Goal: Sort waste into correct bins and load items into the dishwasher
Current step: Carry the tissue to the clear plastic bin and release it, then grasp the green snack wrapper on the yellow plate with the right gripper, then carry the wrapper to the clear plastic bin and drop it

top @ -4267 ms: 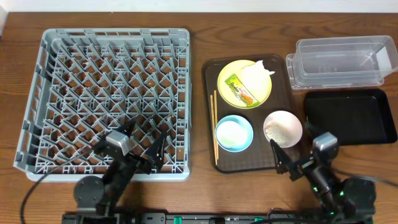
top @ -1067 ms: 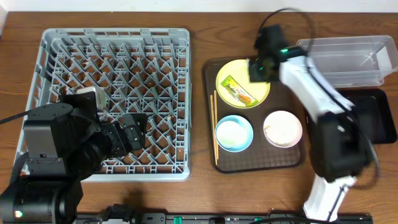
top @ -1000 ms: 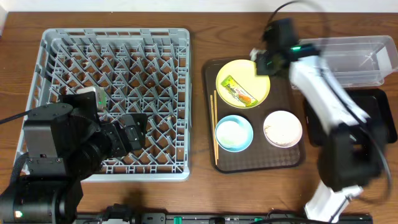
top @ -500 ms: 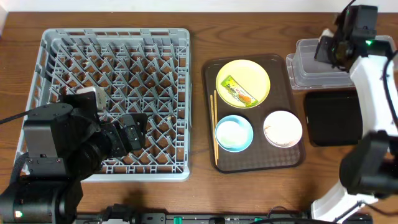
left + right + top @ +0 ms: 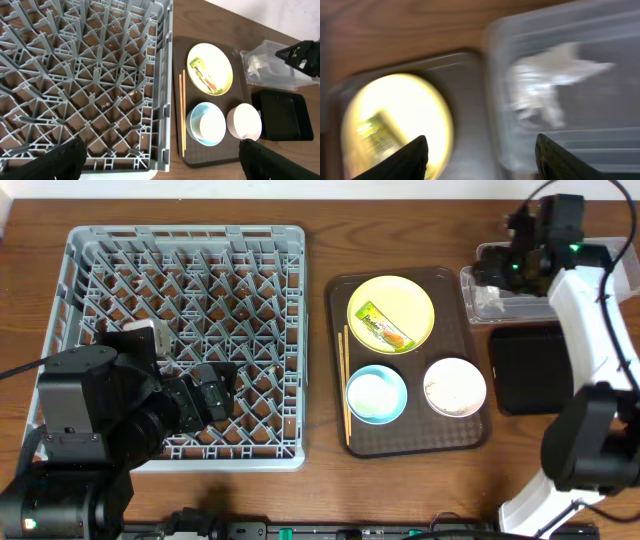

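The crumpled white napkin (image 5: 545, 85) lies inside the clear tub (image 5: 472, 288), and it also shows in the left wrist view (image 5: 257, 64). My right gripper (image 5: 505, 265) hovers open and empty over the tub's left end, with its fingers (image 5: 485, 160) spread wide. The green-and-yellow wrapper (image 5: 384, 325) lies on the yellow plate (image 5: 412, 298). The chopsticks (image 5: 346, 385), the light-blue bowl (image 5: 376, 395) and the white bowl (image 5: 455, 385) with whitish grains sit on the brown tray. My left gripper (image 5: 162, 160) is open and empty above the front of the grey dish rack (image 5: 180, 340).
The brown serving tray (image 5: 400, 442) sits between the rack and the bins. The black tray (image 5: 535, 370) lies just below the clear tub, partly under my right arm. The left arm's body covers the rack's front left corner in the overhead view.
My right arm lifted the napkin off the yellow plate, carried it right to the clear tub and let it go. The left arm rose over the rack earlier and has held still since.
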Tool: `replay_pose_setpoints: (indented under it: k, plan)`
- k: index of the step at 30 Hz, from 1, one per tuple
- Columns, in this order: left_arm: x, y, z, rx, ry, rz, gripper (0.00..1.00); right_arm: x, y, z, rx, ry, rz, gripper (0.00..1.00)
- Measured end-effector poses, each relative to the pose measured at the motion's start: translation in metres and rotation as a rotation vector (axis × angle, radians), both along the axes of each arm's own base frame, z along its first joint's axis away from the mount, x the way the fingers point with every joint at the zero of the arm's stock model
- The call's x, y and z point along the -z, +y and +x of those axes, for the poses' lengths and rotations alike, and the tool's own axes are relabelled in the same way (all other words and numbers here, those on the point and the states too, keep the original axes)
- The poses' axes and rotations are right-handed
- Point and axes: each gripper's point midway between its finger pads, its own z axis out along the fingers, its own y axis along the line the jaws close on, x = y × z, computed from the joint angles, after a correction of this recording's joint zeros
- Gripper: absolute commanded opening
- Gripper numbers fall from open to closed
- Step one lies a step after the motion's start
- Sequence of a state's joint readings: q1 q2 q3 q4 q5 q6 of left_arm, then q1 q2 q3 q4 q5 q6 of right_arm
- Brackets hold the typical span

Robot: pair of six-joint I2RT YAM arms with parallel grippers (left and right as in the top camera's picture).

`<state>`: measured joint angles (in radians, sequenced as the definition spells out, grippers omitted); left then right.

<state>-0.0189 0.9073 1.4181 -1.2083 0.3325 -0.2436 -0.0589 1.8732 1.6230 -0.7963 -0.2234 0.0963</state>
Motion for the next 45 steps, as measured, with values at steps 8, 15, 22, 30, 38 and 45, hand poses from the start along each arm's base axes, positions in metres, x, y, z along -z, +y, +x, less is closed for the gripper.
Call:
replay_pose_setpoints:
  k: [8, 15, 22, 30, 38, 45]
  plan:
    - [0.0, 0.0, 0.0, 0.0, 0.0, 0.0, 0.98, -0.003, 0.141, -0.037, -0.376, 0.01, -0.028, 0.66]
    - [0.0, 0.0, 0.0, 0.0, 0.0, 0.0, 0.98, 0.069, 0.184, -0.043, -0.482, 0.112, -0.173, 0.67]
    - [0.0, 0.0, 0.0, 0.0, 0.0, 0.0, 0.98, 0.144, 0.167, -0.051, -0.516, 0.268, -0.257, 0.44]
    - [0.0, 0.0, 0.0, 0.0, 0.0, 0.0, 0.98, 0.148, 0.163, -0.061, -0.566, 0.309, -0.282, 0.01]
    - [0.0, 0.0, 0.0, 0.0, 0.0, 0.0, 0.98, 0.101, 0.128, -0.045, -0.434, 0.234, -0.252, 0.01]
    - [0.0, 0.0, 0.0, 0.0, 0.0, 0.0, 0.98, -0.014, 0.019, -0.007, -0.091, -0.042, -0.202, 0.01]
